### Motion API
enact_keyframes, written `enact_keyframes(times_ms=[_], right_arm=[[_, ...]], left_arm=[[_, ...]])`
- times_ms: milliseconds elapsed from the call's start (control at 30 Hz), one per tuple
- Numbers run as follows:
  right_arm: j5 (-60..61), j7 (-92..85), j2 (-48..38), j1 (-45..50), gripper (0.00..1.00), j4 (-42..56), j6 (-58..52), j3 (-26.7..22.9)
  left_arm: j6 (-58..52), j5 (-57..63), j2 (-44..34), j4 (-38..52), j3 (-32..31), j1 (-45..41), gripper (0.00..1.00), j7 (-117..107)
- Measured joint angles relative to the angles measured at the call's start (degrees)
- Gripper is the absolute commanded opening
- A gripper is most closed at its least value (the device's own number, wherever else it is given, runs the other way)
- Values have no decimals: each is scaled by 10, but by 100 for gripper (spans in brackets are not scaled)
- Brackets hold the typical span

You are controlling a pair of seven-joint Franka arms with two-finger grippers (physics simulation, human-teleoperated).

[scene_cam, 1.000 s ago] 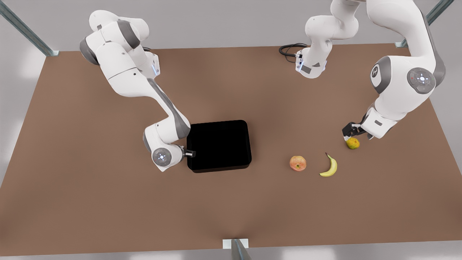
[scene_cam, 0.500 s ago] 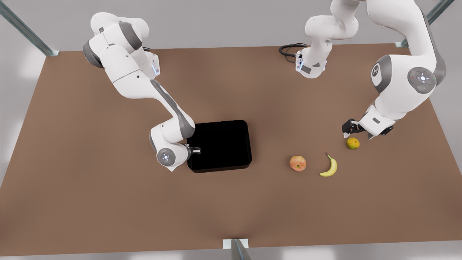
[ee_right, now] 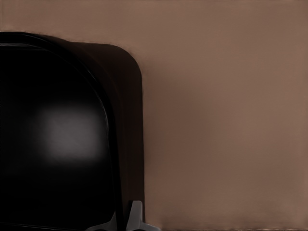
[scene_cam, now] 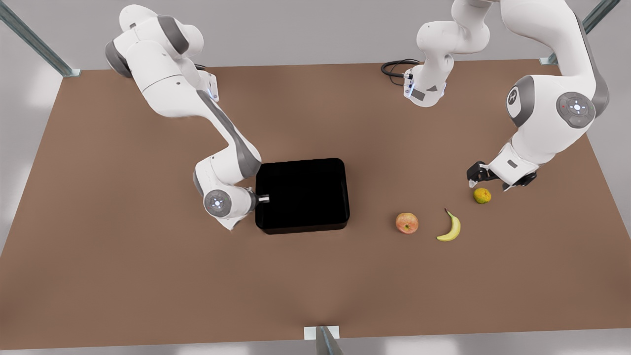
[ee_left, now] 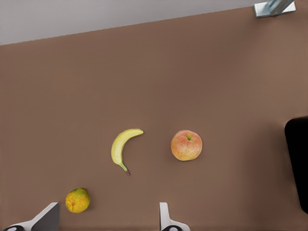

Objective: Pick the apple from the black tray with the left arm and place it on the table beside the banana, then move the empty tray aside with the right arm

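Small, round and red-orange with a yellowish blush, the apple (scene_cam: 406,223) lies on the matte brown table (scene_cam: 123,256) at lower right of centre in the front view, just beside the curved yellow banana (scene_cam: 450,228) but not touching it; the left wrist view shows the same pair, the apple (ee_left: 186,145) and banana (ee_left: 121,147) apart with bare table between. A smaller yellow-green citrus-like fruit (scene_cam: 482,195) sits a little beyond the banana, toward the front view's right, directly under the left gripper (scene_cam: 474,177), whose pale fingers (ee_left: 165,217) stand spread wide and grip nothing, the citrus (ee_left: 77,200) just inside one of them. That arm bends down from the upper right of the frame, wrist tilted toward the fruit. The glossy black rectangular tray (scene_cam: 301,195) with rounded corners and low walls sits near the middle of the table, empty, well apart from the fruit. The right gripper (scene_cam: 262,198) reaches in level from the front view's left, its arm folded at the elbow, and its fingertips pinch the tray's left wall, closed on the rim. A coiled black cable (scene_cam: 394,67) lies at the table's far edge, and grey metal frame posts (scene_cam: 34,39) rise at the corners. No readable writing appears on any object.
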Motion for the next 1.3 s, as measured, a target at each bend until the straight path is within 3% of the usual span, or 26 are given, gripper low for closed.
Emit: enact_keyframes(times_ms=[100, 367, 567, 1000, 1033, 1067, 1100, 1200, 1300], right_arm=[[0, -16, -24, -6, 15, 0, -49, -24], [-4, -130, -61, -8, 15, 10, -186, -221], [-20, -251, -31, -9, 15, 28, -225, -313], [-23, -439, 71, -24, 17, 61, -165, -331], [-23, -449, 73, -25, 40, 61, -159, -331], [-24, -458, 74, -25, 84, 61, -154, -331], [-23, -466, 74, -25, 100, 61, -150, -331], [-13, -487, 49, -24, 100, 61, -147, -332], [-6, -496, -38, -18, 100, 90, -180, -319]], left_arm=[[0, 0, 0, 2, 0, 0, 100, 3], [0, 2, 6, 7, -2, -1, 100, 10], [4, 0, 12, 8, -4, -6, 100, 12], [8, -1, 14, 8, -4, -5, 100, 12], [8, -1, 15, 8, -4, -5, 100, 12], [8, -1, 16, 8, -4, -5, 100, 12], [8, -1, 16, 8, -4, -4, 100, 12], [8, -1, 17, 8, -4, -4, 100, 11], [8, -1, 17, 8, -4, -4, 100, 11]])
